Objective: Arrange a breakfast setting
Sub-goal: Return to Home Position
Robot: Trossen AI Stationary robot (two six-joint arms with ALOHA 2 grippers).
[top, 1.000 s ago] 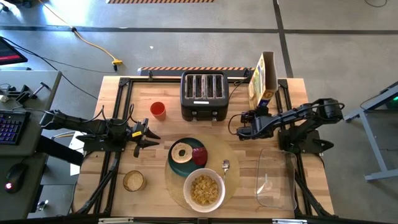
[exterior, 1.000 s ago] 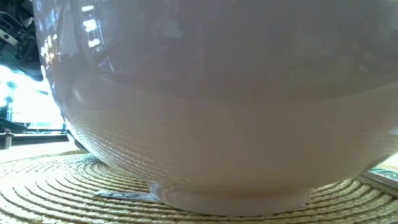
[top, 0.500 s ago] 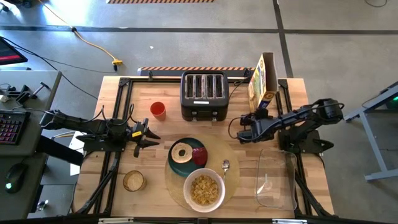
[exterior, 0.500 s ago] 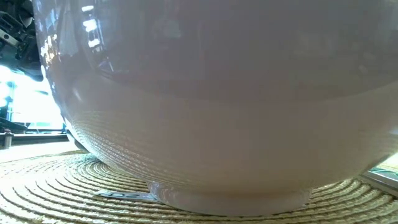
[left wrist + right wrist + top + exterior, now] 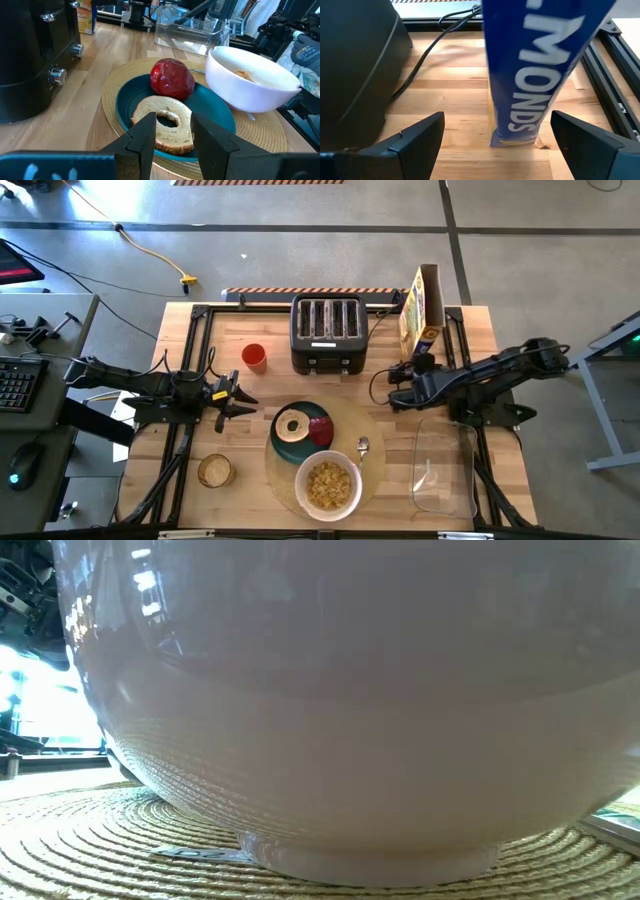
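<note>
A round tan placemat lies at the table's near middle. On it sit a dark teal plate and a white bowl of cereal, which fills the low view. A tan bagel half and a red food item lie on the plate. A small metal spoon lies on the mat, right of the plate. My left gripper is open and empty, left of the plate, pointing at it. My right gripper is wide open and empty, facing a cereal box.
A black four-slot toaster stands at the far middle, with a small red cup to its left. The cereal box stands upright at the far right. A clear container lies near right. A small round dish sits near left.
My right arm has drawn back a little toward the table's right edge, its gripper opening wider between the toaster and the cereal box. My left gripper and the things on the placemat have kept still.
</note>
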